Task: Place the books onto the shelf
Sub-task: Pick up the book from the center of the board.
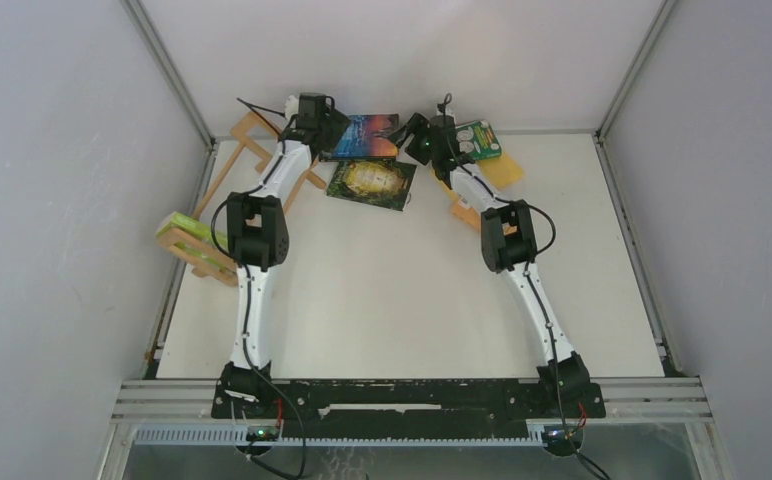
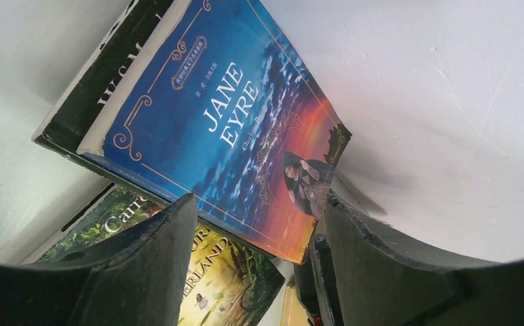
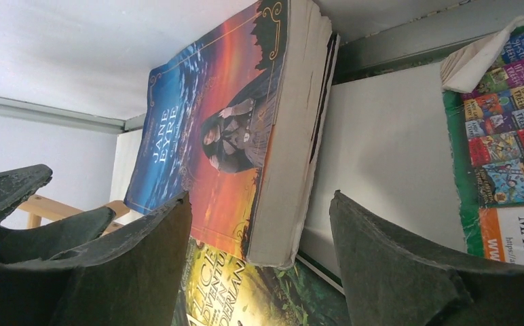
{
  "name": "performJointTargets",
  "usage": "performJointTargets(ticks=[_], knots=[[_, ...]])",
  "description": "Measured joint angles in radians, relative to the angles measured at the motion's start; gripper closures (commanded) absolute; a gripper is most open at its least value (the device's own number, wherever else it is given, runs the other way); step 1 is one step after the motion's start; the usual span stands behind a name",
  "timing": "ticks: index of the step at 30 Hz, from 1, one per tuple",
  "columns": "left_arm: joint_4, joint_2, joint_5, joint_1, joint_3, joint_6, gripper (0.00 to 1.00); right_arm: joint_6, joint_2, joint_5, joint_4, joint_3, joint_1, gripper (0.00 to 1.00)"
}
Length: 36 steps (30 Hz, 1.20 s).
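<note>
Jaws wide apart on left gripper (image 2: 259, 204), nothing clamped; corner of blue book (image 2: 225, 122) just ahead between fingertips, contact unclear; black book (image 2: 76, 112) beneath. Right gripper (image 3: 259, 200) likewise spread, empty; same book's page edge straight ahead, green book (image 3: 510, 136) to right. Shelf (image 1: 199, 258) behind left gripper.

Bright even light, soft shadows, blurred edges

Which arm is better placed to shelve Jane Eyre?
Probably left: the open left tool straddles a corner of Jane Eyre, and the shelf lies on that side. The right tool straddles it too.
</note>
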Motion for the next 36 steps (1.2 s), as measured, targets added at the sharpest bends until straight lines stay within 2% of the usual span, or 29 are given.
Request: performJointTargets(ticks=[36], knots=[[0.000,0.011,0.004,0.017,0.010,-0.009,0.27,0.181,0.073,-0.027,0.016,0.085,0.014,0.26]])
